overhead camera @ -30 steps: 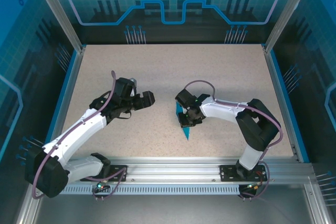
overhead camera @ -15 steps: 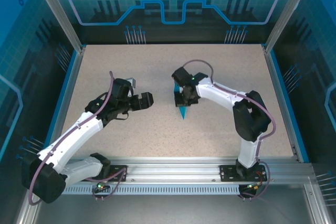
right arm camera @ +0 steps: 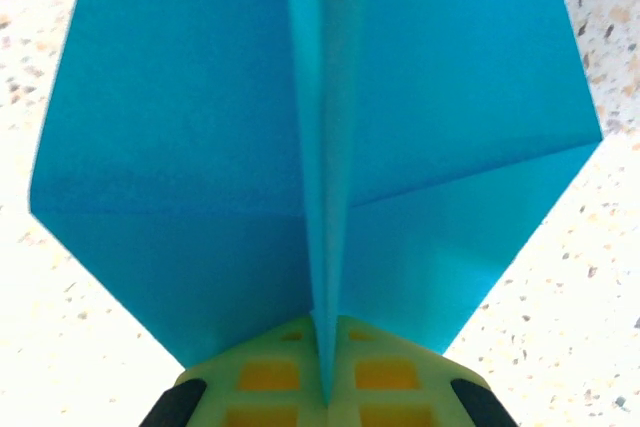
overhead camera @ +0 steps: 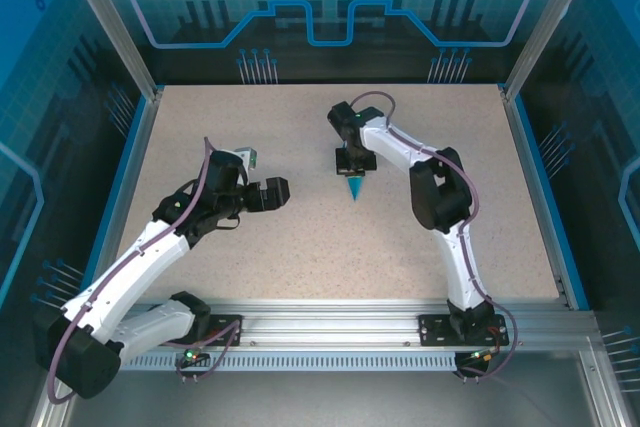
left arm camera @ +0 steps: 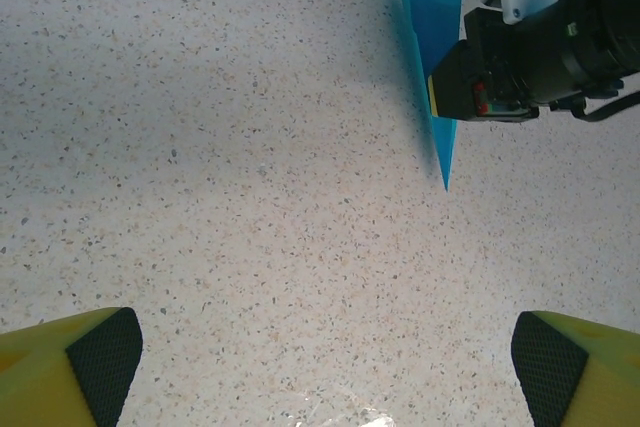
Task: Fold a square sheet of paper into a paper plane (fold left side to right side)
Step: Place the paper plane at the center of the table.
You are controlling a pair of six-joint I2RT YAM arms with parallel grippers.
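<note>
The square sheet of paper now has the form of a teal-blue paper plane (overhead camera: 354, 188), its pointed nose toward the near side. My right gripper (overhead camera: 352, 161) is shut on its central keel fold, at the far middle of the table. In the right wrist view the wings (right arm camera: 180, 147) spread to both sides and the keel runs down between the yellow-green fingers (right arm camera: 265, 377). My left gripper (overhead camera: 286, 190) stands open, left of the plane and apart from it, with nothing between its pads. In the left wrist view the plane (left arm camera: 430, 17) hangs from the right gripper (left arm camera: 470, 77) at the upper right.
The speckled beige table (overhead camera: 300, 247) has a blue rim (overhead camera: 128, 162) on the left and right. An aluminium rail (overhead camera: 340, 322) with both arm bases runs along the near edge. Frame posts (overhead camera: 105, 17) stand at the far corners.
My right arm has stretched out and carried the paper plane toward the far side of the table. My left gripper has hardly moved, still open.
</note>
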